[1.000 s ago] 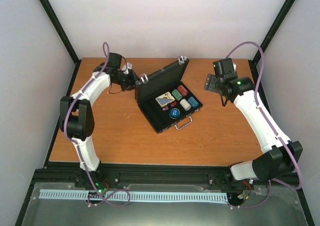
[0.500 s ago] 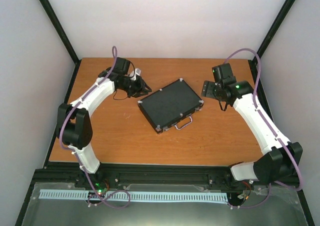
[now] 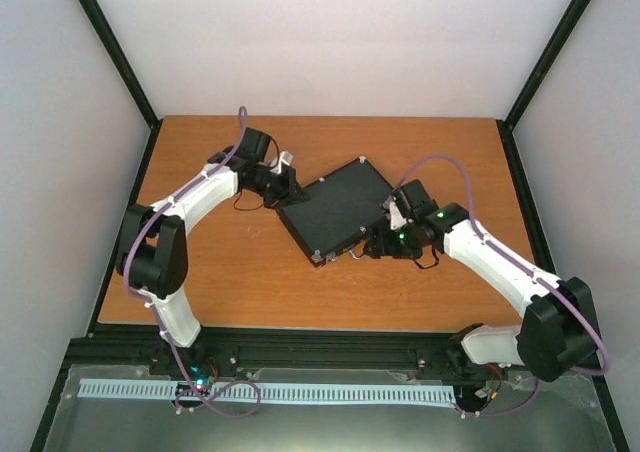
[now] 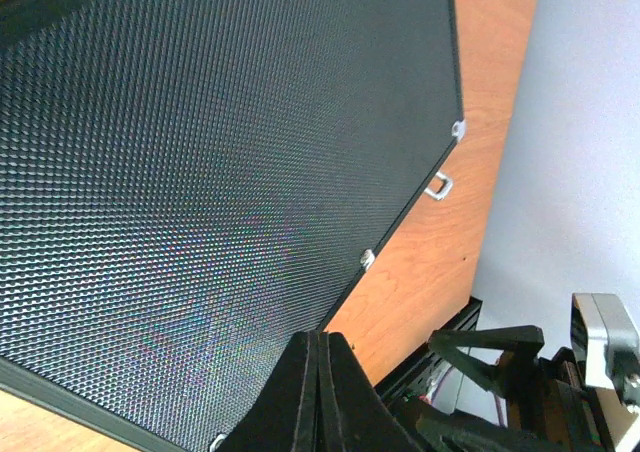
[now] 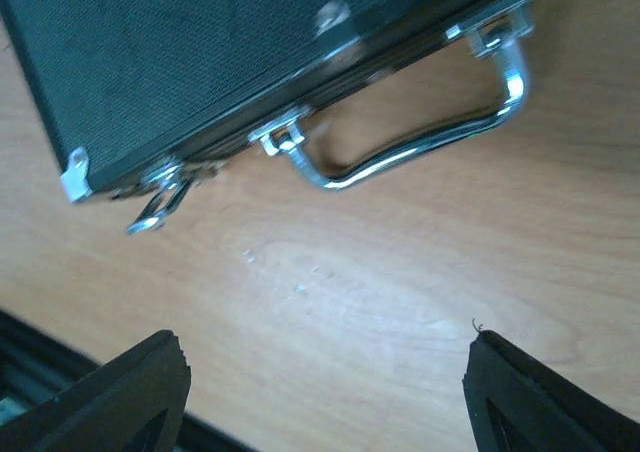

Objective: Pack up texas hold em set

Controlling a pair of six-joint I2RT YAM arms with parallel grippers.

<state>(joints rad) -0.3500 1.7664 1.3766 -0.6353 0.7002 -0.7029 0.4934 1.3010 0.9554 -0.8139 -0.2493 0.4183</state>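
Closed briefcase (image 3: 335, 210) at table (image 3: 220, 272) centre: left gripper (image 3: 288, 185), fingers together, sits at its 10 o'clock corner; right gripper (image 3: 370, 249), fingers apart at 4 o'clock, should press the apparently loose latch (image 5: 160, 197) flat beside the handle (image 5: 420, 144) without sliding the case.

The closed briefcase (image 5: 200, 52) lies on the table (image 5: 400, 302), handle (image 5: 420, 142) facing the wide-spread tool (image 5: 325, 357).

One briefcase (image 3: 335, 207) — two arms (image 3: 195, 192) (image 3: 495, 262)

No lettering, label, brand or number can be read anywhere in these views.
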